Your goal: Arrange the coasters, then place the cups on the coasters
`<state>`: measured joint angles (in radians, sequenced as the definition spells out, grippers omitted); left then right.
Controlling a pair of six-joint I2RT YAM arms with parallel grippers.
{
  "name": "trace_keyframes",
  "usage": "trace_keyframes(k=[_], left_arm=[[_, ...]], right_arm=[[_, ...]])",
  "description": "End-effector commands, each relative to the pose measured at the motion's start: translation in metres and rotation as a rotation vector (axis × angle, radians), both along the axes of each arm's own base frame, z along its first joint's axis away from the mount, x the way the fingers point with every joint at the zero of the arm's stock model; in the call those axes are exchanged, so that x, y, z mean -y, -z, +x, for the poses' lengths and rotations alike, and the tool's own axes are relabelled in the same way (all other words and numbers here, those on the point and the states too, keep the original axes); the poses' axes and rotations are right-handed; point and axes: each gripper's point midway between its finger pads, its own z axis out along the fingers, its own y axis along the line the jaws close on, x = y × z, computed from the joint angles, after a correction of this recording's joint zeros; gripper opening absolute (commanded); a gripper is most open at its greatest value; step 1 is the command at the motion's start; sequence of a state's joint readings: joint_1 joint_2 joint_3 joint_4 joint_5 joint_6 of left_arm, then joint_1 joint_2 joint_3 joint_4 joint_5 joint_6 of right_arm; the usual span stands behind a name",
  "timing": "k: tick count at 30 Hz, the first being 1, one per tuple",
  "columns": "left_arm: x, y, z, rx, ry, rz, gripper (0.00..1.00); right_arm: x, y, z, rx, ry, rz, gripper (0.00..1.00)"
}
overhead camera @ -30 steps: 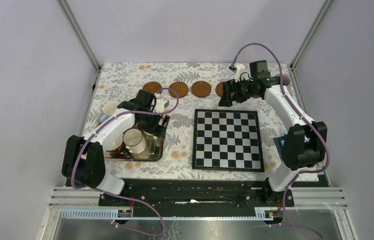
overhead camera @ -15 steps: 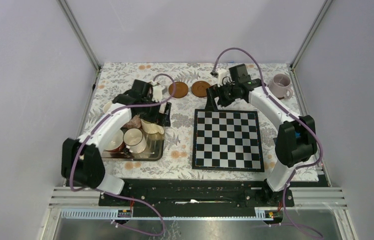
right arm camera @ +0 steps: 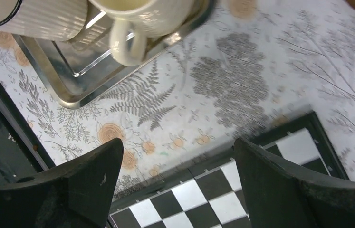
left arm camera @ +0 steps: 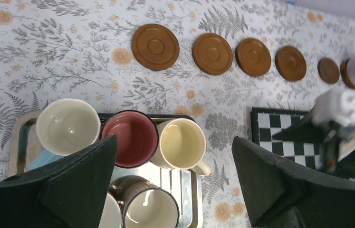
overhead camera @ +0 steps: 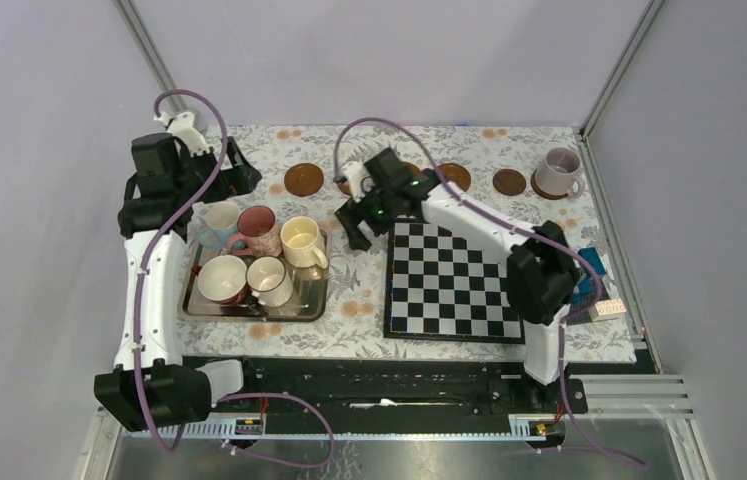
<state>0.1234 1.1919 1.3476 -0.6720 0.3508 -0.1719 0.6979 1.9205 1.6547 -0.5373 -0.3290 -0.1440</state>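
Round dark-brown wooden coasters (overhead camera: 303, 179) are lying in a row along the far edge of the floral desk (overhead camera: 349, 325); arranging looks done.

Top view: lilac handled mug (overhead camera: 557, 172) is now sitting on the rightmost coaster, where the right arm was working a second ago. Right fingers (overhead camera: 357, 228) are now hanging between the rectangular metal tray (overhead camera: 311, 305) and the black-and-white chessboard (overhead camera: 454, 280). Left fingers (overhead camera: 234, 172) are lifting off the tray, now up by the far-left corner. Five other mugs (overhead camera: 269, 280) are still waiting in the tray, so one of six is placed.

Left wrist view: left fingers are standing fully spread, gripping nothing. Six coasters are showing, five of them bare.

Right wrist view: right fingers are standing wide apart, empty, with the cream-yellow handled mug (right arm camera: 156, 16) just ahead at the tray edge. I'm guessing that one is going next.
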Motion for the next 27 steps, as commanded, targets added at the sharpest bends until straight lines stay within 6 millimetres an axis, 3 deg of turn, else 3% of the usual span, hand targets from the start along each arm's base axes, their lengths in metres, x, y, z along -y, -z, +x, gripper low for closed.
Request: trace_keyframes(k=[1,6,16,27], left_arm=[[-0.011,-0.015,0.005,0.061,-0.064,-0.092,0.99],[-0.021,-0.014,0.009,0.05,-0.106,-0.109,0.99],[-0.037,-0.01,0.014,0.037,-0.197,-0.096,0.99],[-0.041,-0.009,0.01,0.057,-0.227,-0.089,0.99]], right_arm=[[-0.029,0.013,-0.015,0.066,-0.072,-0.119,0.92],[-0.056,0.02,-0.017,0.121,-0.071,-0.149,0.92],[-0.108,0.043,-0.027,0.058,-0.105,-0.13,0.9],[-0.131,0.078,-0.019,0.064,-0.071,-0.177,0.78]])
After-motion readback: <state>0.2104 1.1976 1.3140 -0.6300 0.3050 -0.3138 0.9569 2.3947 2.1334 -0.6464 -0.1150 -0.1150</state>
